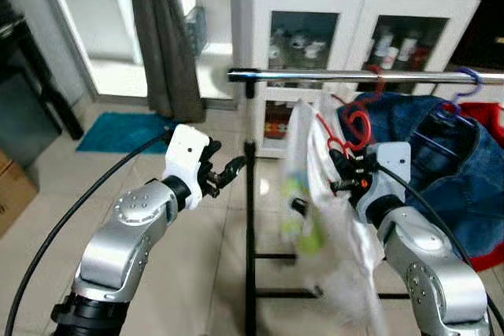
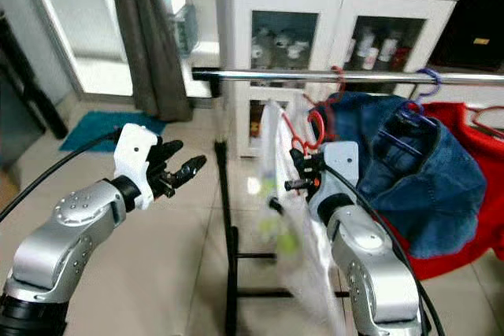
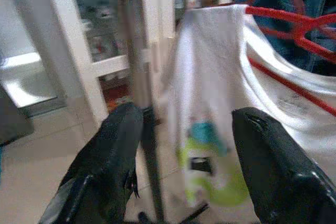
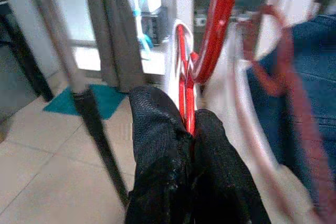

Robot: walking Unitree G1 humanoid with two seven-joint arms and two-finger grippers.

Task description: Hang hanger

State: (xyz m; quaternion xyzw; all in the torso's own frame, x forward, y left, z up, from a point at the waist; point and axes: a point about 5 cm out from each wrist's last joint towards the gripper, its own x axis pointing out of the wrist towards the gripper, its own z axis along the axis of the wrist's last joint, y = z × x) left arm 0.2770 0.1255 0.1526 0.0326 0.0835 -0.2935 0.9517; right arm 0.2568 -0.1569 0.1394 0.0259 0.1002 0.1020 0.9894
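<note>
Head views: right gripper [image 1: 344, 172] pinches the red hanger [image 1: 356, 128] carrying a white T-shirt [image 1: 327, 218], just below the steel rail [image 1: 362, 76], at 3 o'clock from the rack's black post [image 1: 250, 241]. Left gripper [image 1: 224, 172] hovers at 9 o'clock of that post.

Left wrist view: its 2 fingers [image 3: 107, 156] stand wide apart, facing the shirt.

Right wrist view: fingers [image 4: 157, 145] clamp the hanger's neck.
</note>
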